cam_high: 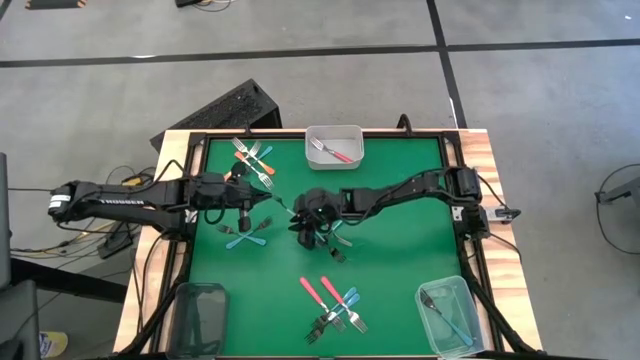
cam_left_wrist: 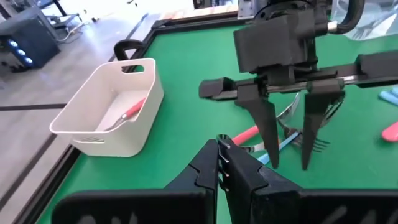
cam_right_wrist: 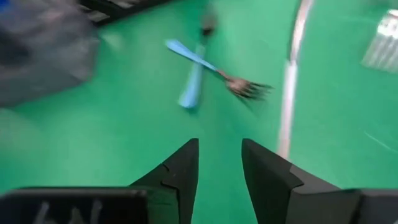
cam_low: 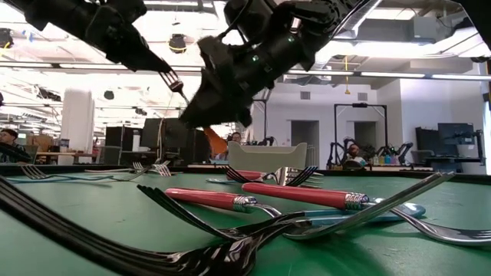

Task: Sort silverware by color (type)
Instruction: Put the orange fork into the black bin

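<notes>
forks lie in loose clusters on the green surface (cam_high: 400, 260). left claw (cam_high: 243, 222) hangs over the left half with its fingers pressed together, a teal fork held by its tines between them; just beside it on the mat is a crossed pair of teal forks (cam_high: 246, 234). right claw (cam_high: 303, 236) hangs near the middle of the surface, close to the left one, fingers (cam_left_wrist: 267, 134) apart and pointing down (clear gap between them in both wrist views). below and beside it sits a small heap of forks (cam_high: 335, 240), one with a teal handle; cannot tell whether the fingers touch any of them.

other groups:
- orange-handled forks (cam_high: 255, 155), crossed with lighter ones, near the far left corner.
- two pink-red forks (cam_high: 322, 295) with two teal ones (cam_high: 347, 298), tines overlapping, near the front edge at centre.
- white tub (cam_high: 334, 146) at the far edge, holding one pink-red fork (cam_high: 333, 153).
- clear tub (cam_high: 448, 315) at the front right corner, holding a teal fork (cam_high: 447, 318).
- second clear tub (cam_high: 198, 318) at the front left corner; contents cannot be made out.

low view: the pink-red handles lie side by side, resting across the teal ones.
</notes>
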